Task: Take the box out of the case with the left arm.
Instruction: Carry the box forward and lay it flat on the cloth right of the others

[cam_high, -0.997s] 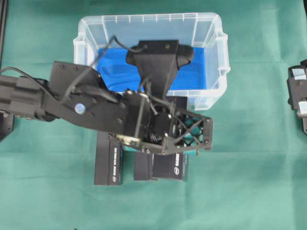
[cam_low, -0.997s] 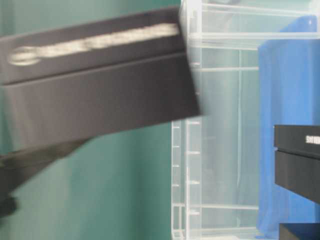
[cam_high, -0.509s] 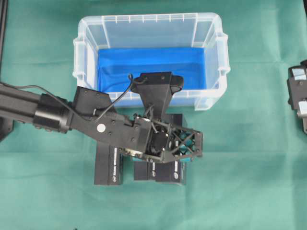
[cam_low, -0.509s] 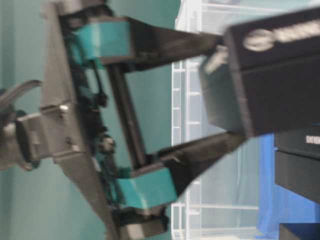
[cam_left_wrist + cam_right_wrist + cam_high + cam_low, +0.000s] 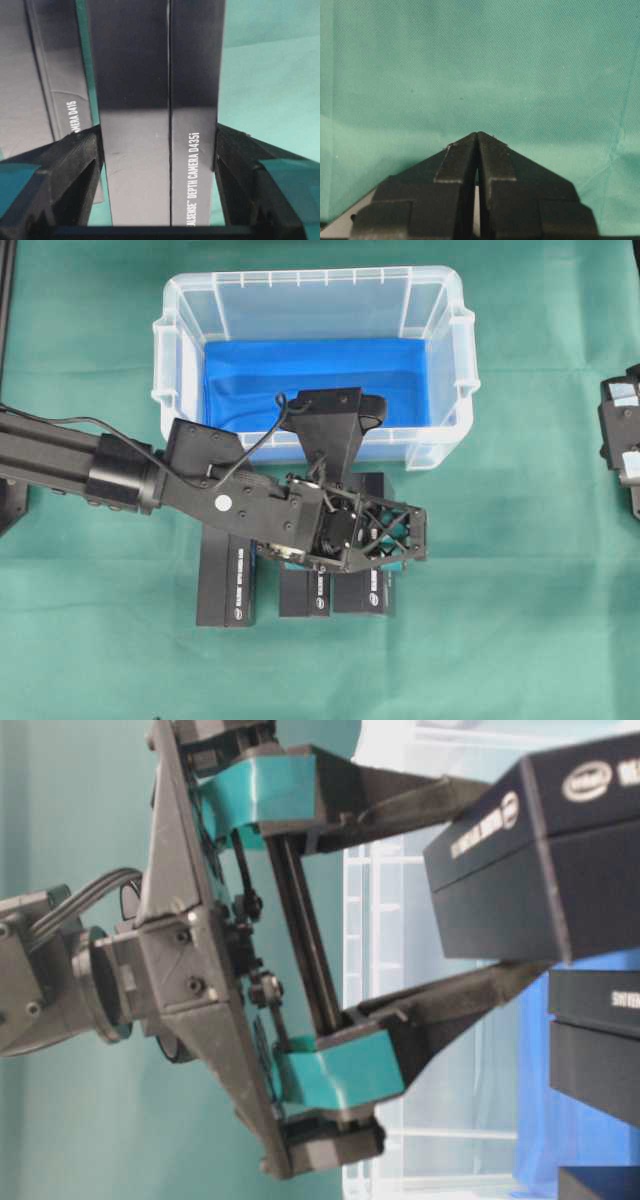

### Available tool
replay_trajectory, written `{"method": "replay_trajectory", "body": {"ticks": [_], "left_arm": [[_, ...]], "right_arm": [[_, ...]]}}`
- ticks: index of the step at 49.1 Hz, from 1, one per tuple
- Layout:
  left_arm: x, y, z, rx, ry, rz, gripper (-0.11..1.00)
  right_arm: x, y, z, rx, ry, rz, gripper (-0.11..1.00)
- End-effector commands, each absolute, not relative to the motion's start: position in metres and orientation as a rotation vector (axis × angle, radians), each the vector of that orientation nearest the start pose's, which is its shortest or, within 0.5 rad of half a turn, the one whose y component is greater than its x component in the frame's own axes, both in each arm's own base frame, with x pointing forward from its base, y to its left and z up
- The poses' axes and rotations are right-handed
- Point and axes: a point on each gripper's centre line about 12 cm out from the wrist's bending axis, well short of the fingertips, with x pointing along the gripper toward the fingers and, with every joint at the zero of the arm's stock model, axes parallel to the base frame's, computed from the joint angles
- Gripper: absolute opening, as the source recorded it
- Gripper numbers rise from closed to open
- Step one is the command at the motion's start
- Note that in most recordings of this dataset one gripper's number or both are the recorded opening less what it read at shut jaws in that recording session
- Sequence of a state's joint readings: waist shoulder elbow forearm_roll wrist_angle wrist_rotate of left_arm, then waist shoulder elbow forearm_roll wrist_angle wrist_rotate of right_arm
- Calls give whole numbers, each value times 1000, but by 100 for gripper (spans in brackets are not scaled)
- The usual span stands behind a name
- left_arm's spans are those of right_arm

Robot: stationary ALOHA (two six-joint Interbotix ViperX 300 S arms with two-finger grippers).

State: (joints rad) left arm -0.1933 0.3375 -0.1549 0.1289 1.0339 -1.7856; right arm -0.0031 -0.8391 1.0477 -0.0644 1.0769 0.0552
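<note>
My left gripper [image 5: 160, 150] is clamped on the long black cardboard box [image 5: 157, 115] with white lettering — one finger on each broad side, pinching across the narrow width. In the wrist view the box fills the gap between my fingers [image 5: 65, 170] and lies with its long axis crosswise to the gripper's reach.

Location: outside the clear plastic tub with blue lining [image 5: 440, 360], over the green cloth [image 5: 520, 620], just in front of the tub's near wall. It is beside two similar black boxes [image 5: 228, 585]; whether it rests on the cloth or hangs just above it I cannot tell.

Handling, as judged: rigid carton with smooth, slightly glossy faces — stiff enough for a firm pinch, but it could slide if the grip were loose. Probably light. Gripping the flat sides near the middle leaves both ends sticking out, so tilt is the risk.

My right gripper [image 5: 477, 150] is parked to the side, jaws pressed together on nothing.
</note>
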Motion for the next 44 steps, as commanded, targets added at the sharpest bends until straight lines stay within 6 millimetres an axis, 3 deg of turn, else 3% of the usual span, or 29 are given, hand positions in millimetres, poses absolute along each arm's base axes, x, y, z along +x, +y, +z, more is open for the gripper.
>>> {"method": "replay_trajectory", "body": {"ticks": [1,21,29,44], "left_arm": [[488,-79,240,-1335,872,894,60],[491,-78,235,-1335,868,882,60],[495,-78,236,-1351,847,854,95],[495,-75,237,-1356,844,857,93]], "right_arm": [[149,-7,204,-9,1257,-70,-1],[149,-7,204,-10,1259,-69,-1],[149,-7,204,-11,1259,-68,-1],[149,-7,204,-10,1259,-69,-1]]}}
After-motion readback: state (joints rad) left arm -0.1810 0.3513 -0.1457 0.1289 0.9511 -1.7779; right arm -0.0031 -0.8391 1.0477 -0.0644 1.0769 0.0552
